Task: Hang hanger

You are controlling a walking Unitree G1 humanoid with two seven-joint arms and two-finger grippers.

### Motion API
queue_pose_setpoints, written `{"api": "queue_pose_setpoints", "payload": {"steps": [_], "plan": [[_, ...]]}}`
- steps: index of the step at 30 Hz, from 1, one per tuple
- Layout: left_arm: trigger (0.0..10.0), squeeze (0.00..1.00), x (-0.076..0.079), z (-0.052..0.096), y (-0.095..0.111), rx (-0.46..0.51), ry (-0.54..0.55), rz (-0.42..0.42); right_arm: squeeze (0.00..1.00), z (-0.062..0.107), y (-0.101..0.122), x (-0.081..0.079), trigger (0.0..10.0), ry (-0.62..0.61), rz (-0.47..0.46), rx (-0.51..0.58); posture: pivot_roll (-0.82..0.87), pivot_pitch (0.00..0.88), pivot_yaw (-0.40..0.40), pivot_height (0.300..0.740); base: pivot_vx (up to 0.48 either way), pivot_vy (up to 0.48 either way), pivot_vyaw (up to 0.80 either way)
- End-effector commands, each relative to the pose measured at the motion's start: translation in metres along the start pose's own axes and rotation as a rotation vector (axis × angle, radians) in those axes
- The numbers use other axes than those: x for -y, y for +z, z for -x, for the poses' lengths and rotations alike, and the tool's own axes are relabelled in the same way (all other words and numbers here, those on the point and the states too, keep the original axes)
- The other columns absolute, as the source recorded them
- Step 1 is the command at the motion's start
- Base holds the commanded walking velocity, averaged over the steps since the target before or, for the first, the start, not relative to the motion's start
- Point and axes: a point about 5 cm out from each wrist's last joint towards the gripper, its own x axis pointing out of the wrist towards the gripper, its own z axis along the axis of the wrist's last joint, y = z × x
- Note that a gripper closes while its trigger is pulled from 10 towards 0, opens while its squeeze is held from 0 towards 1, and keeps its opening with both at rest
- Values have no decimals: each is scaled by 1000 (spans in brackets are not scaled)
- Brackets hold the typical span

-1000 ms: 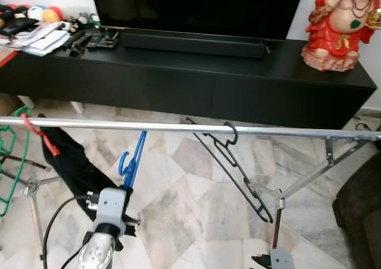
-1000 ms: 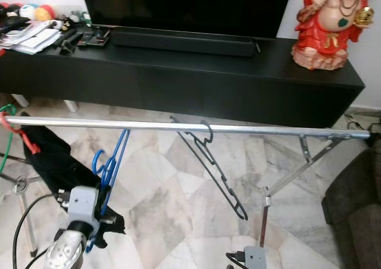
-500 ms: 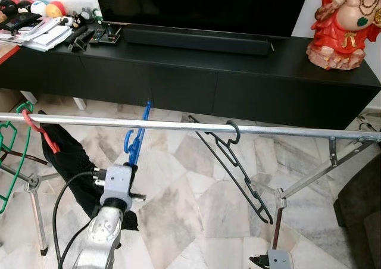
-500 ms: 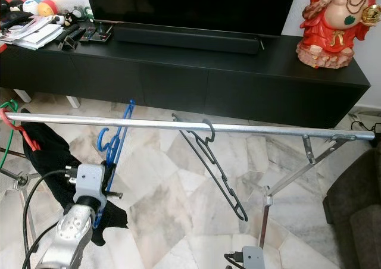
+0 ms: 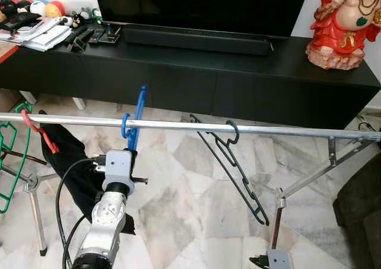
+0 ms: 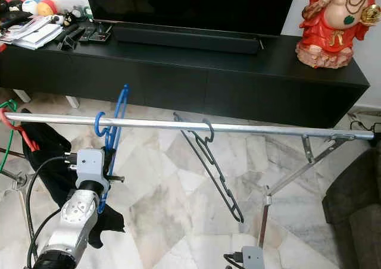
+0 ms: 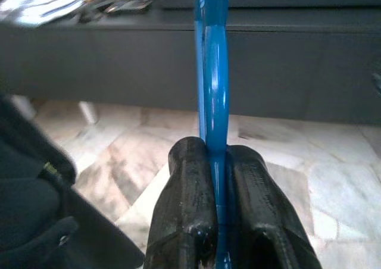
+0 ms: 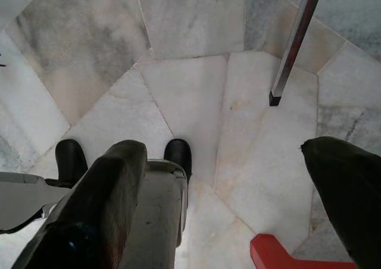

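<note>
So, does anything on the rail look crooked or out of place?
Yes, but not the black hanger on the metal rail: its body hangs about level, running from front to back across the rail. The blue hanger, gripped by the left end effector, has its hook at the rail, its body tilted.

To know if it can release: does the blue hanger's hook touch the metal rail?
Cannot tell. In the left eye view the blue hanger has its hook overlapping the rail, contact unclear.
</note>
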Motion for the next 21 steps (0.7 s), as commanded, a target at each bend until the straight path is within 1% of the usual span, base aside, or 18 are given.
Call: {"api": "queue_pose_setpoints", "payload": {"steps": [1,3,4,5,6,7,8,15,16,19,20,21], "plan": [[10000,0,-2,-5,3,-16,17,-3,0,1,-7,2,10000,-2,5,-29,-64,184,-22,740,0,0,0],[10000,0,1,-8,5,-28,4,1,0,1,-7,2,10000,0,7,-29,-66,183,-22,740,0,0,0],[10000,0,2,-9,4,-42,-11,-13,0,1,-7,2,10000,0,7,-28,-66,184,-21,740,0,0,0],[10000,0,7,-11,0,-77,-59,-44,0,1,-7,2,10000,0,7,-28,-66,182,-21,740,0,0,0],[10000,0,7,-11,0,-77,-59,-44,0,1,-7,2,10000,0,7,-28,-66,182,-21,740,0,0,0],[10000,0,9,-12,-2,-99,-90,-87,0,1,-7,1,10000,1,8,-27,-67,184,-20,740,0,0,0],[10000,0,10,-13,-3,-102,-96,-96,0,1,-7,1,10000,1,8,-27,-70,183,-19,740,0,0,0],[10000,0,7,-14,-5,-155,-64,-107,0,1,-7,1,10000,-2,3,-29,-66,186,-19,740,0,0,0],[10000,0,5,-13,-7,-174,-44,-106,0,1,-7,1,10000,-1,4,-29,-66,187,-18,740,0,0,0],[10000,0,4,-9,-12,-191,-37,-92,0,1,-8,1,10000,-1,4,-29,-66,187,-17,740,0,0,0],[10000,0,4,-7,-12,-175,-36,-92,0,1,-8,1,10000,-1,4,-29,-67,187,-17,740,0,0,0],[10000,635,5,-5,-10,-153,-47,-83,0,1,-8,1,10000,0,4,-29,-68,187,-17,740,0,0,0]]}}
